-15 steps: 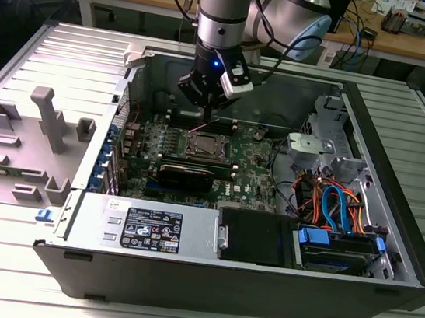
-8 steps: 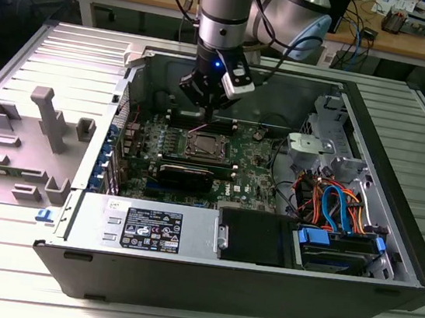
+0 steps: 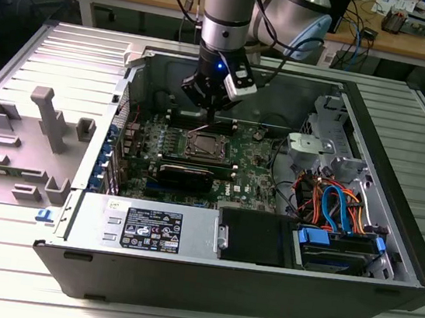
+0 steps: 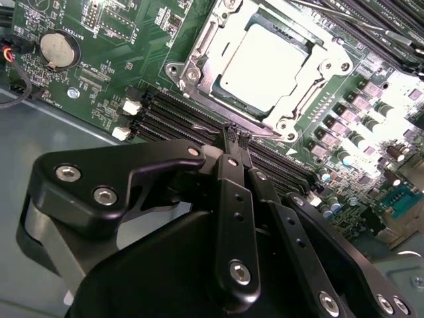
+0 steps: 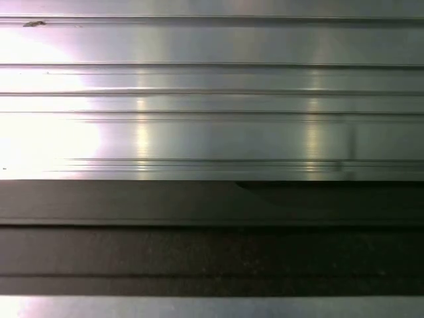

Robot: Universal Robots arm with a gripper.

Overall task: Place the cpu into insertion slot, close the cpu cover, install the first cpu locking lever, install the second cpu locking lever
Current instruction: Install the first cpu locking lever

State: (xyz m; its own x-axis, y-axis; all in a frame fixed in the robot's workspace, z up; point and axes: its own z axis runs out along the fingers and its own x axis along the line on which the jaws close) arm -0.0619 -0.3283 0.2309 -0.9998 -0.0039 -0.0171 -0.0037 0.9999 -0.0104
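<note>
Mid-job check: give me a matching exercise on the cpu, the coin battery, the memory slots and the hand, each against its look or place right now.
Column one:
1. cpu
2. coin battery
3. memory slots
4. hand

Column two:
A. long black rows on the green board
B. black, close beside one edge of the cpu cover
C. round silvery disc
D. dull silver square framed by the cpu cover

Pairs: 1-D, 2-C, 3-A, 4-B
</note>
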